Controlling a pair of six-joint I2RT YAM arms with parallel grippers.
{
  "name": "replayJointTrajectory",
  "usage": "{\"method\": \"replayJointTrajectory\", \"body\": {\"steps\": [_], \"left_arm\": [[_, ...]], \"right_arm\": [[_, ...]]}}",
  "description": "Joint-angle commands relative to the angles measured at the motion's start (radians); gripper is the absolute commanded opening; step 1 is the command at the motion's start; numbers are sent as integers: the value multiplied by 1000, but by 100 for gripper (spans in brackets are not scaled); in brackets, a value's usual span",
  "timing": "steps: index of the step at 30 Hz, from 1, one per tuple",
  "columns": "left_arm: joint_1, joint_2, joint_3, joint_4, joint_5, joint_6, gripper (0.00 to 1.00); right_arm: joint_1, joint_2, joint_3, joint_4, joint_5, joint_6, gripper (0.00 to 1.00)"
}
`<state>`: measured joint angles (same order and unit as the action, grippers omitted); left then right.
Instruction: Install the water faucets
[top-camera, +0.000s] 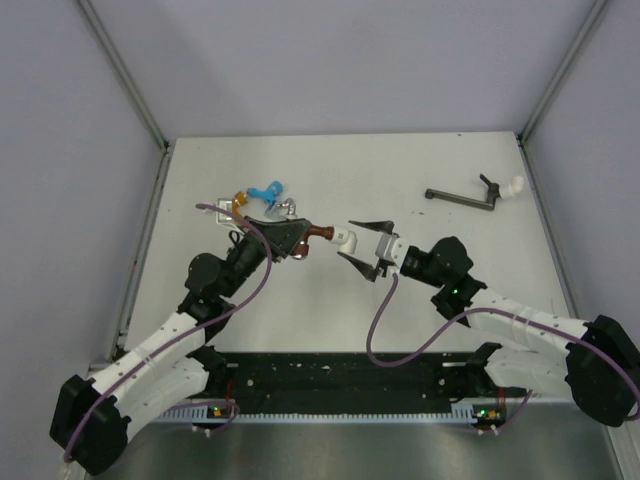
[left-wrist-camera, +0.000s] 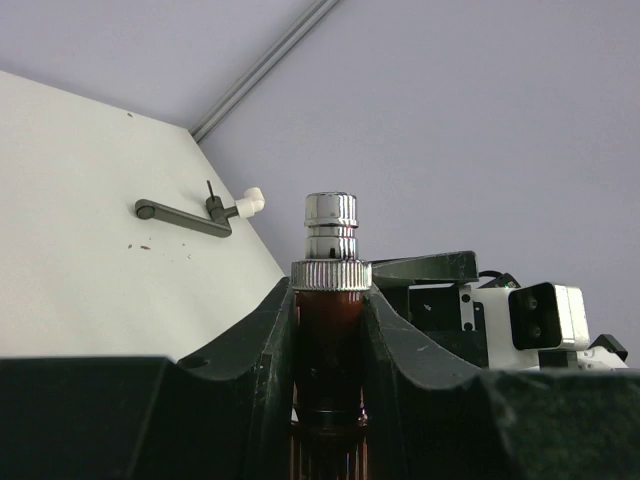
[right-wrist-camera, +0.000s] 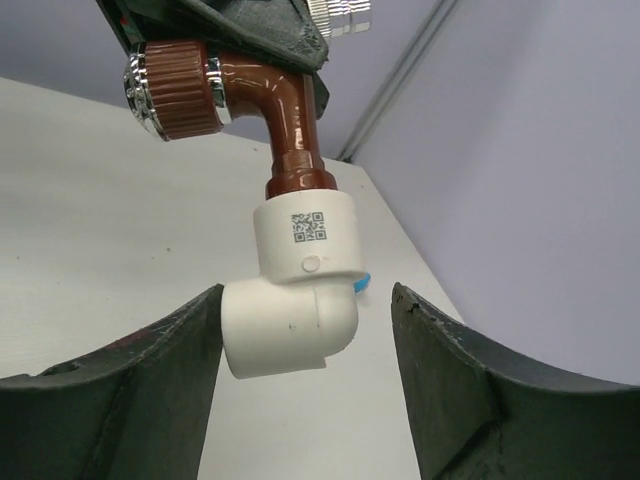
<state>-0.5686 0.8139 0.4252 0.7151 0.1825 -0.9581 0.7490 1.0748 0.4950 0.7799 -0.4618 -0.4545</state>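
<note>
Two claws, states? (op. 1)
Left gripper (left-wrist-camera: 330, 300) clamped on dark red-brown faucet (right-wrist-camera: 290, 110), held above table (top-camera: 400, 320). Right gripper (top-camera: 347, 241) jaws apart, flanking white elbow (right-wrist-camera: 300, 300) on faucet's end. Orange faucet (top-camera: 237, 200), light blue faucet (top-camera: 266, 189) lie on table beyond. (op. 2)

The right gripper (top-camera: 346, 240) stands wide around the white plastic elbow fitting (right-wrist-camera: 300, 300). You have an open gap beside one finger and almost none beside the other. The left gripper (top-camera: 298, 240), clamped on the dark red-brown faucet (right-wrist-camera: 290, 110), blocks approach from that side. Behind it, the orange faucet (top-camera: 237, 203), light blue faucet (top-camera: 267, 189) and grey faucet (top-camera: 288, 207) crowd the white table (top-camera: 300, 310). A dark grey lever bar (top-camera: 460, 197) lies at far right. The bare surface between them gives you passage.
</note>
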Motion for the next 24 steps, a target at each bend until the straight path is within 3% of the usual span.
{"method": "replayJointTrajectory", "body": {"steps": [1, 5, 8, 13, 18, 22, 24], "left_arm": [[-2, -16, 40, 75, 3, -19, 0], [-4, -24, 47, 73, 21, 66, 0], [-1, -33, 64, 46, 78, 215, 0], [1, -53, 60, 43, 282, 497, 0], [1, -93, 17, 136, 546, 669, 0], [1, -96, 47, 57, 653, 714, 0], [-1, -93, 47, 56, 660, 704, 0]], "right_arm": [[16, 20, 36, 42, -26, -13, 58], [15, 22, 43, 50, -64, 34, 17], [15, 13, 63, 10, -90, 79, 0], [-34, 14, 137, -86, -220, 262, 0], [-197, 114, 214, -33, -461, 744, 0], [-276, 200, 238, 172, -612, 1071, 14], [-287, 209, 261, 194, -644, 1102, 24]]}}
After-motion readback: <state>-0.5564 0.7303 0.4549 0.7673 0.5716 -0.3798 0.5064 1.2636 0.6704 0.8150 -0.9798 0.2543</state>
